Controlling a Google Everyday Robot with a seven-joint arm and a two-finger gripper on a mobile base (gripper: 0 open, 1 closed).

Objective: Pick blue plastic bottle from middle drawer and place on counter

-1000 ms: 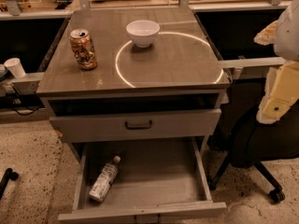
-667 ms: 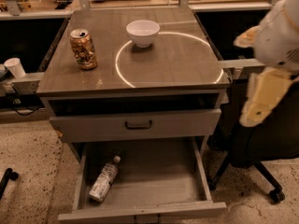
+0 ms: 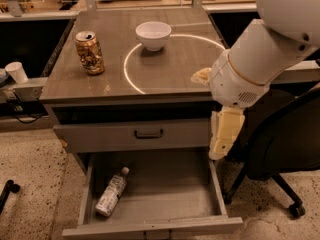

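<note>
The blue plastic bottle (image 3: 111,193) lies on its side on the left of the floor of the open middle drawer (image 3: 170,196), white cap pointing to the back. My gripper (image 3: 223,136) hangs down from the white arm, over the drawer's back right corner. It is well to the right of the bottle and above it, and holds nothing that I can see. The counter (image 3: 170,71) with its white circle is above the drawer, and the arm covers its right front corner.
A gold-brown can (image 3: 90,52) stands on the counter's left side, and a white bowl (image 3: 153,35) stands at the far edge of the circle. A shut drawer with a dark handle (image 3: 148,133) sits above the open one. A black office chair (image 3: 285,154) is at the right, a white cup (image 3: 17,72) at the left.
The arm has swung left from the right edge and lower, so the gripper now hangs over the drawer's right side. The bottle, can and bowl have not moved.
</note>
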